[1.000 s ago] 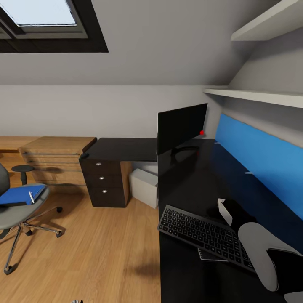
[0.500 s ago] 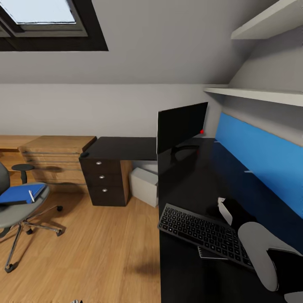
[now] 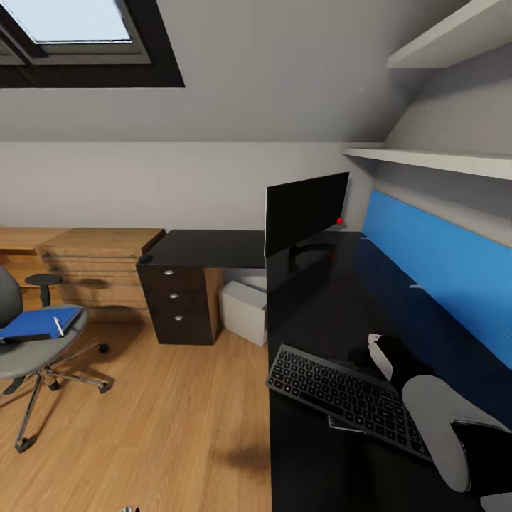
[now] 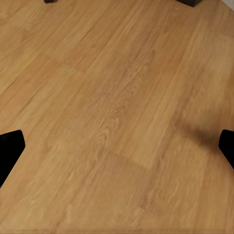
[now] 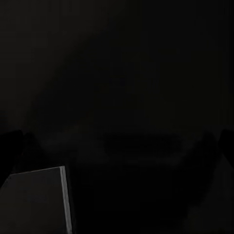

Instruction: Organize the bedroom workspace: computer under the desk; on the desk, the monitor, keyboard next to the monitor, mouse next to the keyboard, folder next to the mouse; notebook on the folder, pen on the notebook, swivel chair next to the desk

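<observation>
The black desk (image 3: pixel 213 249) carries the wide monitor (image 3: pixel 306 212) and, nearer to me, the dark keyboard (image 3: pixel 341 395). A thin grey pad (image 3: pixel 347 425), likely the notebook (image 5: pixel 36 202), pokes out under the keyboard's near edge. A small dark mouse (image 3: pixel 146 259) sits on the desk's far left corner. The white computer (image 3: pixel 245 311) stands under the desk. On the swivel chair (image 3: pixel 28 352) lies the blue folder (image 3: pixel 32 323) with the white pen (image 3: pixel 58 326) on it. My right gripper (image 5: pixel 117 146) hovers open over the desk. My left gripper (image 4: pixel 117 151) hangs open above the floor.
A light wooden drawer chest (image 3: pixel 99 267) stands left of the desk, with the swivel chair's black armrest (image 3: pixel 43 284) in front. A blue wall panel (image 3: pixel 434 263) and white shelves (image 3: pixel 434 160) run along the desk's right side. Wood floor (image 3: pixel 178 412) lies between chair and desk.
The whole picture has shifted slightly, so the camera moved. Both arms and the task's things stand as before.
</observation>
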Controlling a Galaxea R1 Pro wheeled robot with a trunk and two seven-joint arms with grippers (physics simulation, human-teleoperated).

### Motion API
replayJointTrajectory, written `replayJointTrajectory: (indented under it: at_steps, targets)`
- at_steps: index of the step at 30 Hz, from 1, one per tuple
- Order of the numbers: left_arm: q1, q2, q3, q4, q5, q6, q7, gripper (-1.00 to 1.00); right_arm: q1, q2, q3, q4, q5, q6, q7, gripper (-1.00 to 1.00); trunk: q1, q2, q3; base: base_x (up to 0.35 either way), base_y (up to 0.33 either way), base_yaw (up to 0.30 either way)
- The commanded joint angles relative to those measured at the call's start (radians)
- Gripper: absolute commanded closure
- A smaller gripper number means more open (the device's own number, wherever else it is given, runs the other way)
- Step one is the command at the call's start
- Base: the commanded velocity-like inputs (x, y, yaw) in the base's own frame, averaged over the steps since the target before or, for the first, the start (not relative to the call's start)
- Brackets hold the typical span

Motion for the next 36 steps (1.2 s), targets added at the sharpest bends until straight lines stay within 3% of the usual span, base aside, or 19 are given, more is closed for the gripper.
replayJointTrajectory:
  at_steps: [1,36]
  targets:
    - [-0.001,0.000,-0.005,0.001,0.011,-0.002,-0.008,-1.00,0.000,0.000,0.000,0.025,-0.008,0.008,-0.005,-1.00,0.000,0.000,-0.001,-0.103,0.000,0.000]
    - [0.000,0.003,-0.005,0.001,0.011,-0.002,-0.008,-1.00,0.000,0.000,0.000,0.026,-0.008,0.008,-0.004,-1.00,0.000,0.000,-0.001,-0.146,0.000,0.000]
